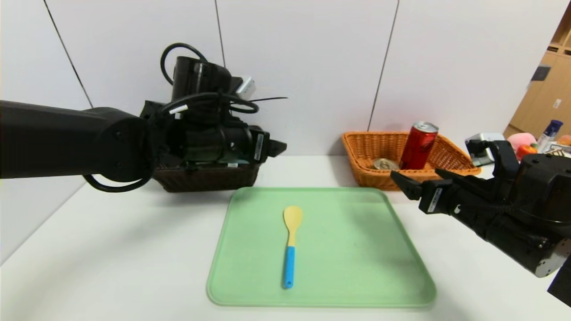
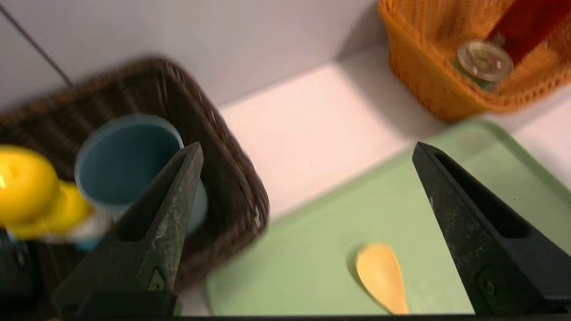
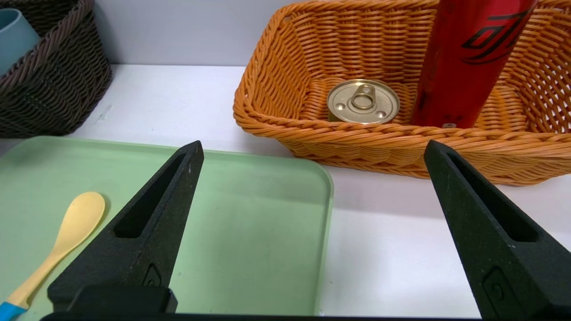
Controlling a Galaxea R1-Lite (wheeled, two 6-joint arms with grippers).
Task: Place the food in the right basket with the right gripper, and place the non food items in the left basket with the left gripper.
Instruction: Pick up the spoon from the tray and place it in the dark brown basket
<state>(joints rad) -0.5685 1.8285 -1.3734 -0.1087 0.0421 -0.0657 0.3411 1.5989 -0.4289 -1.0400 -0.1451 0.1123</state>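
The blue-handled wooden spoon (image 1: 291,243) lies on the green tray (image 1: 357,249); its bowl shows in the left wrist view (image 2: 381,276). My left gripper (image 1: 272,149) is open and empty, above the dark brown left basket's (image 2: 223,178) tray-side edge. The basket holds the grey-blue cup (image 2: 125,165) and yellow duck (image 2: 35,191); the black bottle is hidden. The orange right basket (image 1: 446,154) holds the red can (image 1: 418,145) and gold-lidded tin (image 1: 386,164). My right gripper (image 1: 415,178) is open and empty, in front of that basket (image 3: 357,133).
The tray sits mid-table in front of the two baskets, with white table (image 1: 111,249) around it. A wall runs close behind the baskets. Toys and bottles (image 1: 535,142) stand at the far right, beyond my right arm.
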